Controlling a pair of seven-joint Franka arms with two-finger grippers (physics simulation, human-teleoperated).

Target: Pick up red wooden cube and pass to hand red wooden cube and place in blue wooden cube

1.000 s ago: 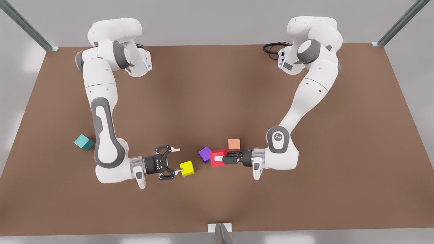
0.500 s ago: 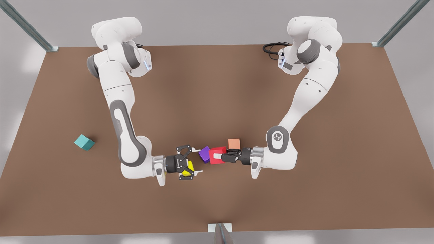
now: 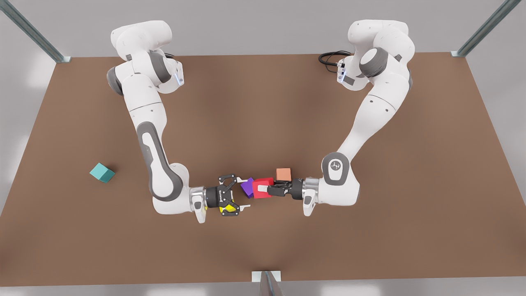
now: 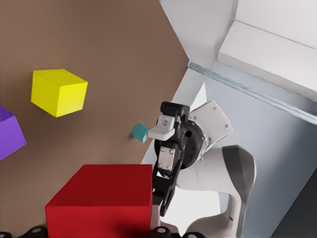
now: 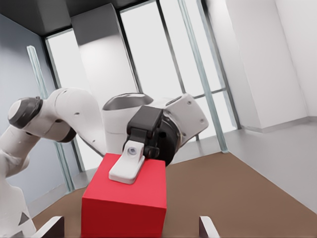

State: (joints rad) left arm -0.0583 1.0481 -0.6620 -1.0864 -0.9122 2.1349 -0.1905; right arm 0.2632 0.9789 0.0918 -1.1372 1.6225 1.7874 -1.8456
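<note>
Left gripper (image 3: 263, 190): clamped on red cube (image 3: 263, 188), held above table (image 3: 263, 102).
Right gripper (image 3: 242, 194): jaws apart, just beside red cube.
Blue cube (image 3: 102, 172): far off, on table.

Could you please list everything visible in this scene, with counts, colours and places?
red wooden cube: one, bright red, gripped at table centre.
blue wooden cube: one, teal, alone at the front view's far left.
purple cube: one, purple, just beside the red cube.
yellow cube: one, yellow, under the right gripper.
orange cube: one, salmon-orange, behind the red cube.
table: one, brown, beneath everything.
cable: one, black, by an arm's base.
left gripper: one, black, shut on the red cube.
right gripper: one, black, open, facing the red cube.
</note>
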